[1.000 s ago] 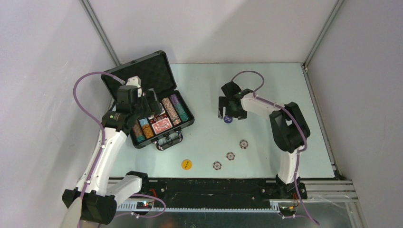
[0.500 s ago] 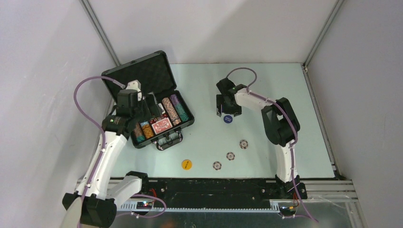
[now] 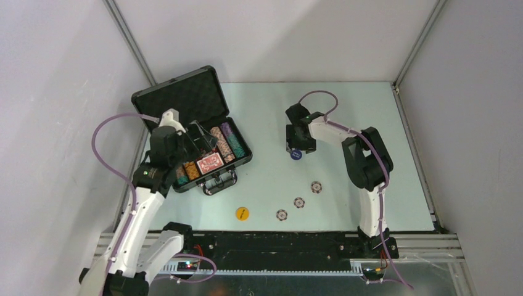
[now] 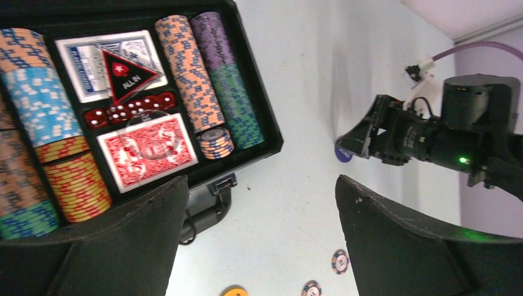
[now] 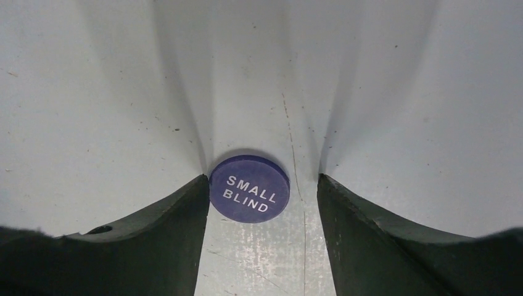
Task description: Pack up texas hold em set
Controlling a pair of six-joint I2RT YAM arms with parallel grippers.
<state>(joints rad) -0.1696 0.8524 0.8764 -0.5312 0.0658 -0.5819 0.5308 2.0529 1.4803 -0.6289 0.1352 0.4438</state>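
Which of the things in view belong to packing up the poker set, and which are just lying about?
Belong to the job: open black case with its chip stacks, red deck and blue deck; blue SMALL BLIND disc; yellow disc; three loose striped chips.
Just lying about: nothing that I can see.

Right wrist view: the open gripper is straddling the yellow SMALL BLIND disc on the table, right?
No. The SMALL BLIND disc is blue, not yellow; the right wrist view shows it. The rest holds: the open right gripper straddles it on the table.
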